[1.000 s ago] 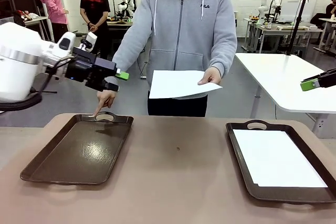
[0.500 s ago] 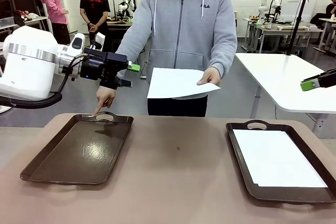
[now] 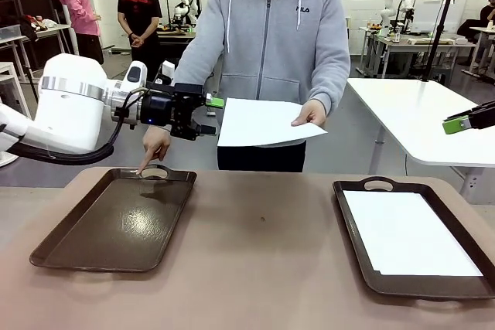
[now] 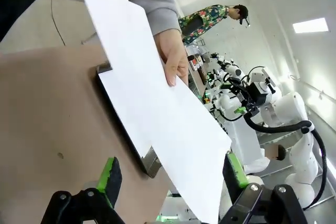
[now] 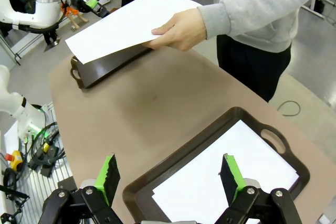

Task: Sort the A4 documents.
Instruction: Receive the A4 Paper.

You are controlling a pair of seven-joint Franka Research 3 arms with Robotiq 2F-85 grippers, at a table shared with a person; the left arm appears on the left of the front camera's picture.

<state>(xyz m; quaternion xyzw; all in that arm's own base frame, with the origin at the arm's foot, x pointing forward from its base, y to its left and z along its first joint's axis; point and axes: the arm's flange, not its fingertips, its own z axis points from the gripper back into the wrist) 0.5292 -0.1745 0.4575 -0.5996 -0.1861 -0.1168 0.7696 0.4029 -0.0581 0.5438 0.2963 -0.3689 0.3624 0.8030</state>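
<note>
A person across the table holds one white A4 document (image 3: 263, 123) flat in one hand, also seen from the left wrist (image 4: 157, 124) and the right wrist (image 5: 126, 24). My left gripper (image 3: 210, 116) is open right at that sheet's left edge; from the wrist, the sheet's near corner reaches in between its spread fingers (image 4: 172, 174). A second A4 document (image 3: 406, 233) lies in the right brown tray (image 3: 348, 214). My right gripper (image 3: 464, 123) hovers open at the far right, high over that tray and its sheet (image 5: 231, 171).
The left brown tray (image 3: 116, 222) holds nothing; the person's other hand (image 3: 155, 148) points a finger at its far handle. A white table (image 3: 418, 113) stands behind at the right. People and other tables are farther back.
My left arm has swung to the right and brought its open gripper up to the held sheet's edge. The right gripper, the person's hands and the trays have stayed put.
</note>
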